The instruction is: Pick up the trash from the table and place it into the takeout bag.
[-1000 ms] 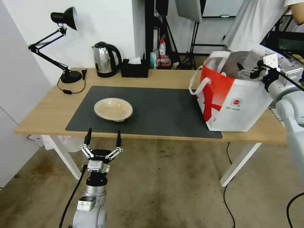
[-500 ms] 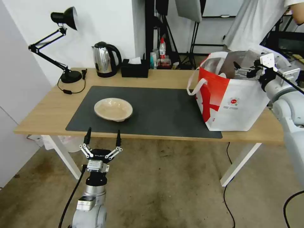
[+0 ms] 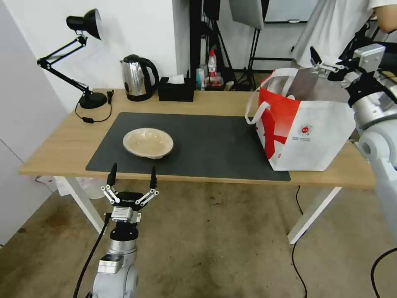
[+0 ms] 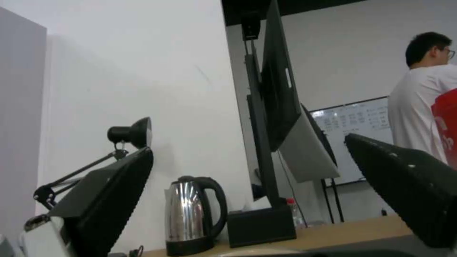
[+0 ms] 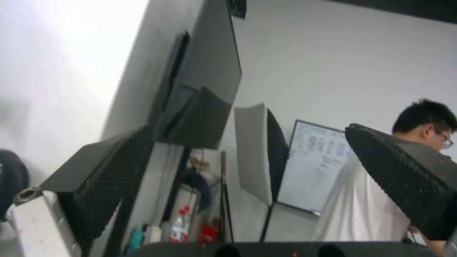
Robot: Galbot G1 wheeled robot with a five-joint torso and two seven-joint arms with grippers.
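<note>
Above the boxy white takeout bag (image 3: 308, 136) my right gripper (image 3: 320, 62) hangs spread, empty; left gripper (image 3: 131, 178), also spread, faces the shallow beige bowl (image 3: 147, 142).

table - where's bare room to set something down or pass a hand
The dark mat lies bare between the beige bowl and the takeout bag. The lamp's cord lies on the wood between the lamp base and the mat's left edge. The back edge is crowded by kettle and tissue box.
</note>
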